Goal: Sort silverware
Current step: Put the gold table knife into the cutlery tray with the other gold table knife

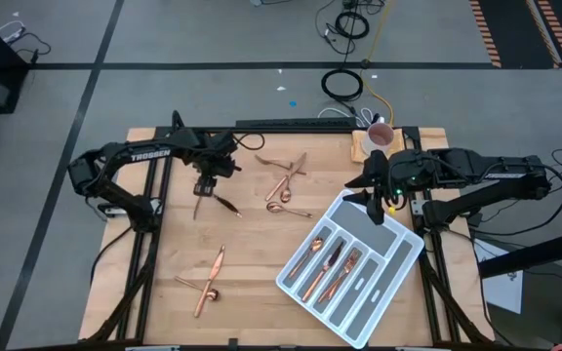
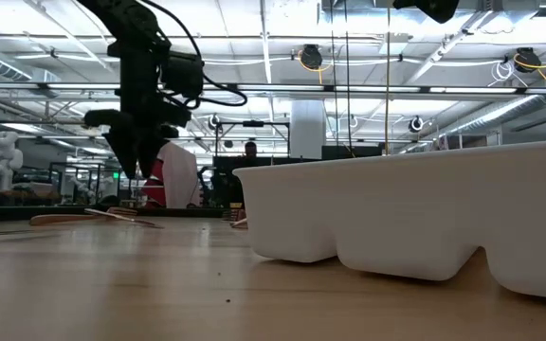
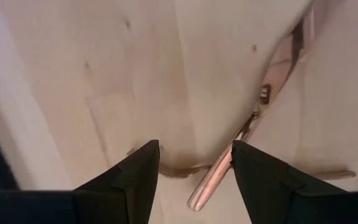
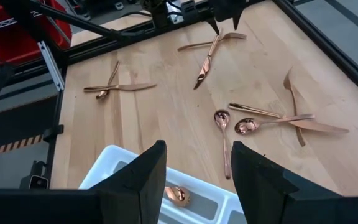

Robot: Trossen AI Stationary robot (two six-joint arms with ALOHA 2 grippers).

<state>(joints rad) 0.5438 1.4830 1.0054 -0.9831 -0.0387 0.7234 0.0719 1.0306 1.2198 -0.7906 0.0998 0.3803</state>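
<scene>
The left hand [image 1: 204,188] hangs over the rear left part of the worktop [image 1: 252,244], fingers pointing down and spread apart, gripping nothing. In the left wrist view its two dark fingertips [image 3: 143,163] straddle the end of a copper knife [image 3: 219,174] lying on the wood, with bare wood between only the left fingertip and the piece. In the high view the same knife [image 1: 199,203] lies crossed with a second piece directly under the left hand. The low view shows the left hand [image 2: 133,163] well above the worktop surface, not touching it. The right hand [image 1: 377,202] hovers above the rear corner of the grey-white tray [image 1: 398,255], fingers parted and empty. The tray sits at an angle in the front right area of the worktop and holds several copper pieces [image 1: 328,261] in its long compartments. Further silverware lies loose on the worktop: a crossed group of forks and spoons [image 1: 286,180] near the middle of the rear edge, and a crossed pair [image 1: 208,280] near the front left corner. A cup [image 1: 380,135] stands on a small board at the rear right corner.
</scene>
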